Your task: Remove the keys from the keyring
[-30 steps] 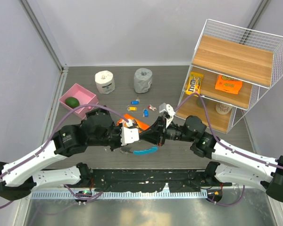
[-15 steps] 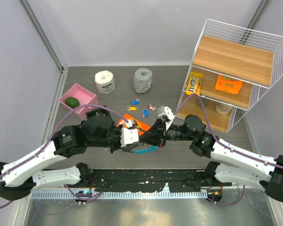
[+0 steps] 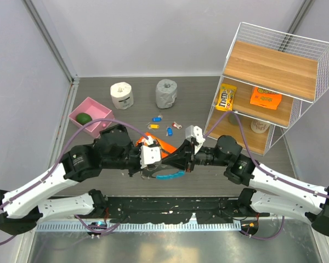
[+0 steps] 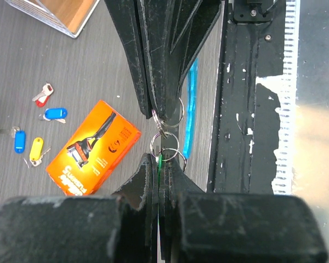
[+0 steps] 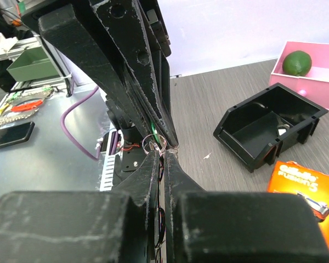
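Both arms are meeting tip to tip over the near middle of the table (image 3: 208,112), holding the work up between them, likely so each can pull against the other. The left gripper (image 4: 163,161) is clenching hard on one of the small split rings (image 4: 165,145), with a green sliver showing in the slit between its jaws; whether that is a key's tag I cannot tell. The right gripper (image 4: 165,109) is also clamped tight, pinching the next ring in the chain from the opposite side. The keyring (image 4: 192,101), a slim light-blue band, is hanging off those rings just beside the fingertips and is trailing toward the near edge. No grey keys are showing at the grip in any view. Small blue, yellow and red tagged pieces (image 4: 55,113) are lying loose on the table by the orange razor box (image 4: 93,148), well apart from the grip. The opposed pinch looks meant to spread or twist a ring so something can slide off. Compared with a second ago, the grippers have hardly moved; both pairs of fingers are staying clenched.
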Controlling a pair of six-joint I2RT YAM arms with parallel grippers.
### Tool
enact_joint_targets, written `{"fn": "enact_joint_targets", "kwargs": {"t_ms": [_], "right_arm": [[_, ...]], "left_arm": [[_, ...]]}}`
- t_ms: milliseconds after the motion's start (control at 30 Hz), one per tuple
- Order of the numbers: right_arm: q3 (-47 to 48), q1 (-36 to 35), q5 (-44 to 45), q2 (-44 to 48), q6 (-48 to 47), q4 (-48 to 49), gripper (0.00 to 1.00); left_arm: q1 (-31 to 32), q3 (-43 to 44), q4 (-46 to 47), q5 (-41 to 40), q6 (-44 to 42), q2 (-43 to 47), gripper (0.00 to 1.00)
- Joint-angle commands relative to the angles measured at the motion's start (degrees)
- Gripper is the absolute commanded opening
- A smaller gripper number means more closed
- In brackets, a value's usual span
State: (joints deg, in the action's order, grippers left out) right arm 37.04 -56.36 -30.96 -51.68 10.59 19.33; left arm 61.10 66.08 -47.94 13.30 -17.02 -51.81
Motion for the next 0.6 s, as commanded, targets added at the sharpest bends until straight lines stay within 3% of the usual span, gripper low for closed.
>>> {"fn": "enact_joint_targets", "kwargs": {"t_ms": [0, 167, 567], "right_arm": [[4.3, -1.5, 2.4, 2.5, -0.5, -4.3, 0.05], [8.7, -1.6, 1.6, 0.0, -4.9, -13.4, 0.05], [10.8, -2.2, 5.1, -1.7, -13.6, -22.1, 0.05]], "left_arm": [[-1.5, 1.6, 1.7, -4.0, -2.3, 0.3, 0.0], [-1.6, 4.6, -1.8, -5.5, -2.1, -3.2, 0.0], [-1.5, 13.2, -11.6, -11.2, 0.7, -10.3, 0.0]]}}
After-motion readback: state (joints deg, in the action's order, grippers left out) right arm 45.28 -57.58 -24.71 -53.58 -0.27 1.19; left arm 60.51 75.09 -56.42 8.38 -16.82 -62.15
